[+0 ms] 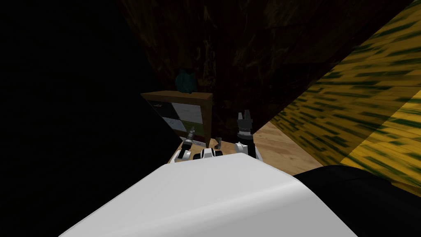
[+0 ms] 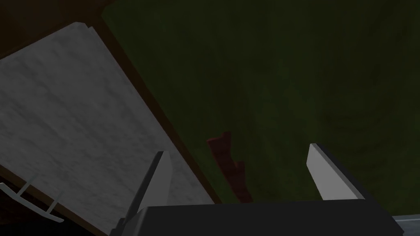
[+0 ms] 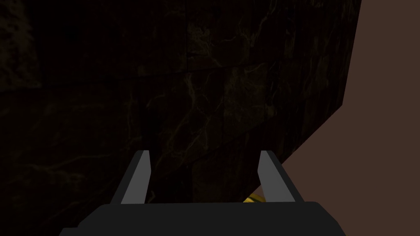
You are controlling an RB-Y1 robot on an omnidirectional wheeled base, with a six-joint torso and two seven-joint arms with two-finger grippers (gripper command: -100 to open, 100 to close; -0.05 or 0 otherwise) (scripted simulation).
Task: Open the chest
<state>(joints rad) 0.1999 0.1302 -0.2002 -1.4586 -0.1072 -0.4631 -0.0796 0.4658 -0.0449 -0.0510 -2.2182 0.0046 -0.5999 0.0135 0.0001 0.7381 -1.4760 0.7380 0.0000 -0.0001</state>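
Chest (image 1: 176,95) looked unopened: left tool (image 2: 238,148) spread empty just before its green drawer front (image 2: 74,123), handle (image 2: 28,196) ungrasped between the fingers; right tool (image 3: 204,151) spread, idle.

Left tool (image 2: 238,149): two thin blade-like fingers (image 2: 164,180), light grey faces, darker side edges, tips cut on slant; mounted on dark box (image 2: 266,219) with flat top. Right tool (image 3: 204,151): same build noted, grey fingers (image 3: 137,180) on black box (image 3: 205,219) (corners chamfered). In head view, right tool (image 1: 245,115) seen dark with pale tips, carried on black-and-white banded wrist (image 1: 245,135). Left forearm (image 1: 183,154) white, rounded, dark joint ring.
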